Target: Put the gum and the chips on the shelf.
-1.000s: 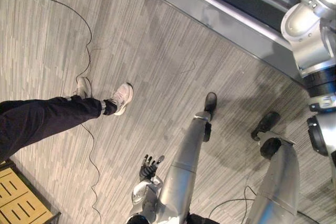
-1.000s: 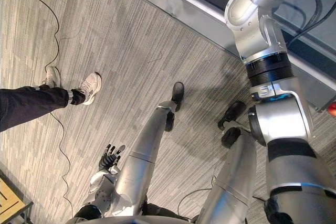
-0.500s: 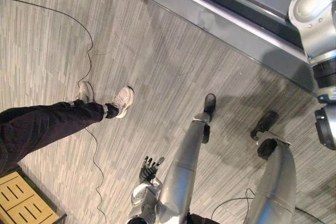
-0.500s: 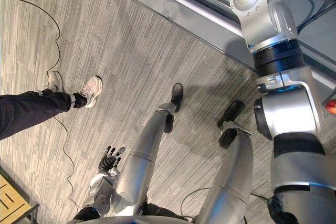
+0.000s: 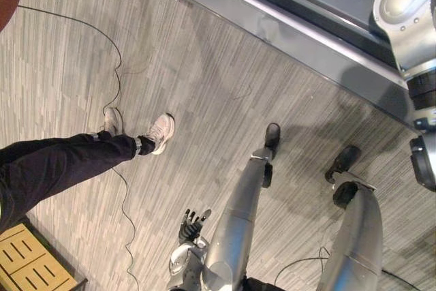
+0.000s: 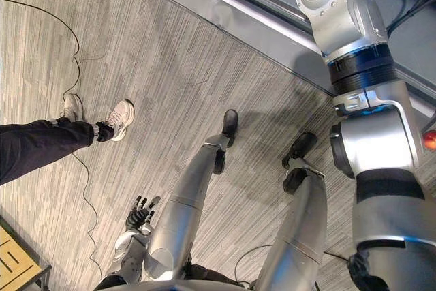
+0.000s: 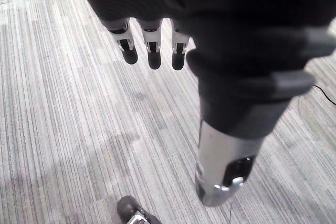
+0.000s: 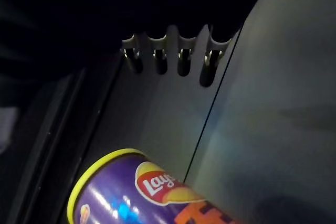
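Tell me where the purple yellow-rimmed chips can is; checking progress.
The chips can sits before the right hand in its wrist view, against the grey shelf.

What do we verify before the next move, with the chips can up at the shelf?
1. Chips can at the grey shelf: ok.
2. Can actually set down and released: ok.
3. Right robot hand fingers straight, not curled round the can: ok.
4. Left robot hand empty, fingers straight, over the floor: ok.
5. Where the gum is: cannot tell.
6. Walking room: a person's shoe is close on the robot's left, probably not ok.
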